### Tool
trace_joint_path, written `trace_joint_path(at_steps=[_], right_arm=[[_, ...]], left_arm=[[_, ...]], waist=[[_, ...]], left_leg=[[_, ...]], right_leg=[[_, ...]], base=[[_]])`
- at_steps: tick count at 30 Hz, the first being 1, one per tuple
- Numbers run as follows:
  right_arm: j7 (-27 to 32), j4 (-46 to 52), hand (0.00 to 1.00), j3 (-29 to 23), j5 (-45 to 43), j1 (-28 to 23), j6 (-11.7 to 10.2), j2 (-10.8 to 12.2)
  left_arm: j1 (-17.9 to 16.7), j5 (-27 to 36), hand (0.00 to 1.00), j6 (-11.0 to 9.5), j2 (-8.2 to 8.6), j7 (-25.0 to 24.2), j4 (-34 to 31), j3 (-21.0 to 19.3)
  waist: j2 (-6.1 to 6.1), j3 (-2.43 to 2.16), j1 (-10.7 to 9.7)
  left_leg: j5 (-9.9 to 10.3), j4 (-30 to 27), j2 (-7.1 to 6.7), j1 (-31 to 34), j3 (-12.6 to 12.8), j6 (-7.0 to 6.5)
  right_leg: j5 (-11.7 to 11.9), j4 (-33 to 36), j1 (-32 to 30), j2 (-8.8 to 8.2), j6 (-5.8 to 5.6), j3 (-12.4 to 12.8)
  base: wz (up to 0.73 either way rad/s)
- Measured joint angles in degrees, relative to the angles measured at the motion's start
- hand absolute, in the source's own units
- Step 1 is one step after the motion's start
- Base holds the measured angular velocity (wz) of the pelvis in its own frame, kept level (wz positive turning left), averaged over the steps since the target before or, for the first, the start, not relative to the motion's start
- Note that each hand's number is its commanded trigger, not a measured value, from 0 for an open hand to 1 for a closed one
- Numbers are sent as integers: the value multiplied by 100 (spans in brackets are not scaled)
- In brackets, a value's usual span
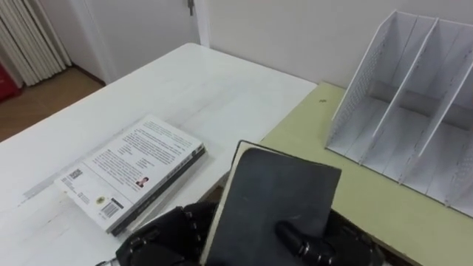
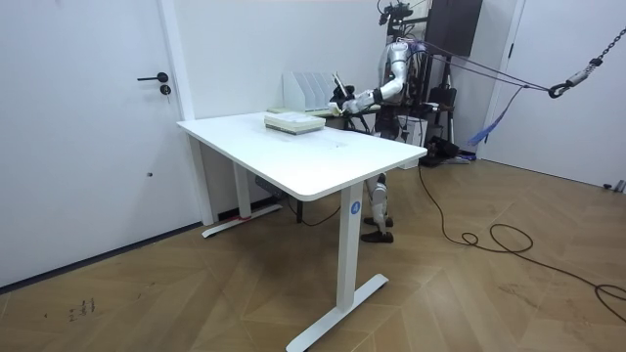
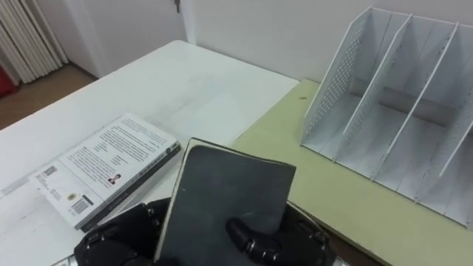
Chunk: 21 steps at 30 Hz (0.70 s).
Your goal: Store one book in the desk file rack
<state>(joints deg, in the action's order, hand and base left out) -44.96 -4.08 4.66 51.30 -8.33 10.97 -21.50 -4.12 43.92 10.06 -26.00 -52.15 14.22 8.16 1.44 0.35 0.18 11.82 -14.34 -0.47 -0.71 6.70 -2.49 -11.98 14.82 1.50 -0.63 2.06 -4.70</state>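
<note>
Black book held at 6 o'clock: right hand thumb clamped on cover, left hand at its left edge, fingers unreadable. I'd keep that clamp, stand it on edge, yaw toward file rack at 2, enter parallel to dividers. Long axis 6–12, far edge facing 12, cover up.

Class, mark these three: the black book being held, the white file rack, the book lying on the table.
black book (image 1: 273,196): left eye view, cover's middle.
file rack (image 1: 366,74): left eye view, perforated side wall.
lying book (image 1: 137,166): left eye view, printed cover.
</note>
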Motion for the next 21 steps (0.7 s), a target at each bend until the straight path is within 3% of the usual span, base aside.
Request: trace_joint_path(at_steps=[5,13,15,21], right_arm=[[558,263,100,-618,-339,129,-60,-84],[1602,818,100,-829,-460,445,-381,-89],[1856,828,100,-869,-488,465,-398,-88],[2764,941,100,-1015,-1180,496,-400,119]], left_arm=[[-378,-320,0,-11,12,190,53,-17],[-671,-840,0,-195,112,928,790,155],[-777,-1069,0,-199,176,1074,876,162],[-887,-1841,0,-593,522,1492,1499,287]], waist=[[-101,5,-166],[-163,19,-469],[-159,21,-492],[-120,1,-570]], left_leg=[[-2,70,9,-137,75,1],[-1,107,13,-206,114,2],[-1,148,14,-257,146,2],[-8,307,23,-400,291,12]], right_leg=[[-5,-20,60,5,3,39],[-4,-19,67,30,4,160],[-4,-21,78,35,3,190],[3,-103,133,75,-2,321]], base=[[-7],[-8],[-10],[-13]])
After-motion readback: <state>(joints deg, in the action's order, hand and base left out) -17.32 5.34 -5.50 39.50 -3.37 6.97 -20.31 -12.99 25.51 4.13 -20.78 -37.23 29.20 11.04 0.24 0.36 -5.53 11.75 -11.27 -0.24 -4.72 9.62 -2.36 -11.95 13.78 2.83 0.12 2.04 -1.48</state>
